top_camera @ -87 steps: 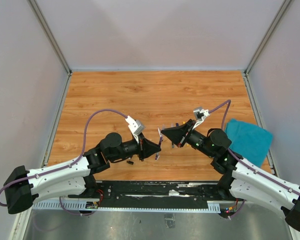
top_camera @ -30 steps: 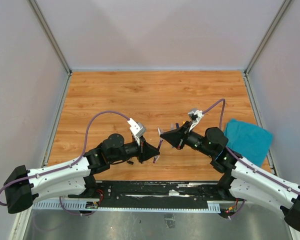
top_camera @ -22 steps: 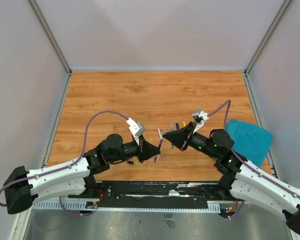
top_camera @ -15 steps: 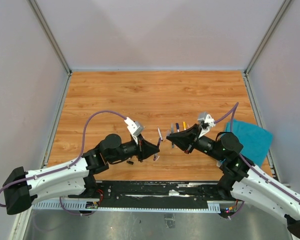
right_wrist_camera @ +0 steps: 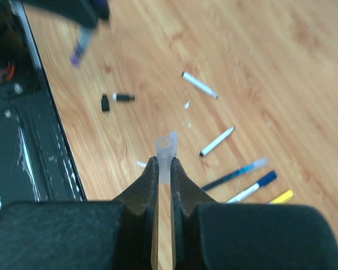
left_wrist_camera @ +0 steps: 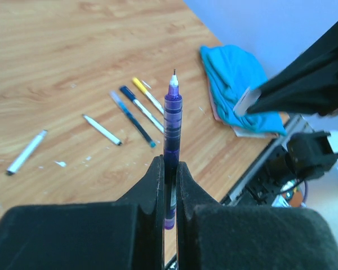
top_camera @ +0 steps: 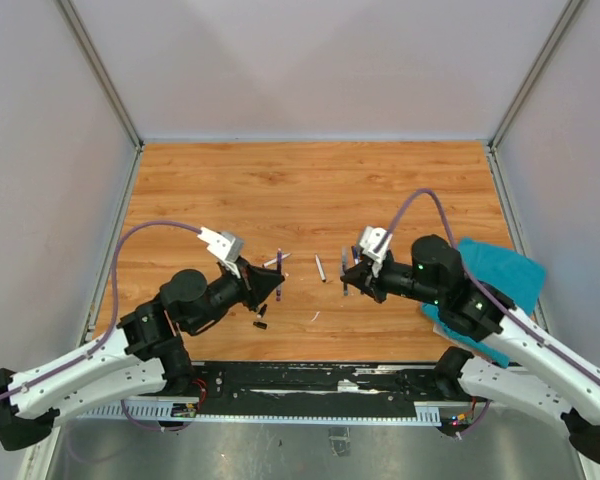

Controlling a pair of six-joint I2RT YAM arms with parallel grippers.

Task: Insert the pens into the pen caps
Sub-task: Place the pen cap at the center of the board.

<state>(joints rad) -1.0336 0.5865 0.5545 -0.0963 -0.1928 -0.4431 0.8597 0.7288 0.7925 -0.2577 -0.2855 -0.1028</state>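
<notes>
Wooden bench [top_camera: 280, 190] lies under both my arms, and the teal cloth [top_camera: 500, 272] sits crumpled at its right edge, behind my right forearm. My left claw [left_wrist_camera: 169, 169] is clamped tight on the lower barrel of a purple pen [left_wrist_camera: 172, 115], which stands straight out past the fingertips with its fine nib bare. My right claw [right_wrist_camera: 164, 169] is pinched just as tight on a clear cap [right_wrist_camera: 166, 147], whose open mouth points away from the fingers.

From above, the two claws hang over the near half of the bench, well apart, with the loose pens [left_wrist_camera: 134, 116] lying flat on the wood between them. These are white, blue and yellow ones, the blue and yellow capped as far as I can tell. Two black caps [right_wrist_camera: 105, 103] lie close together near the near edge, left of the middle.

I judge the step in hand to be the drawing apart of this pen and this cap in the air, with the join itself not yet made. The next move calls for moving my claws further apart. Then I must open the right one and let go of the cap. The nib is thin and the mouth small, so a slight tilt when joining them could make the pen skid off the rim or twist the cap in my grip.
</notes>
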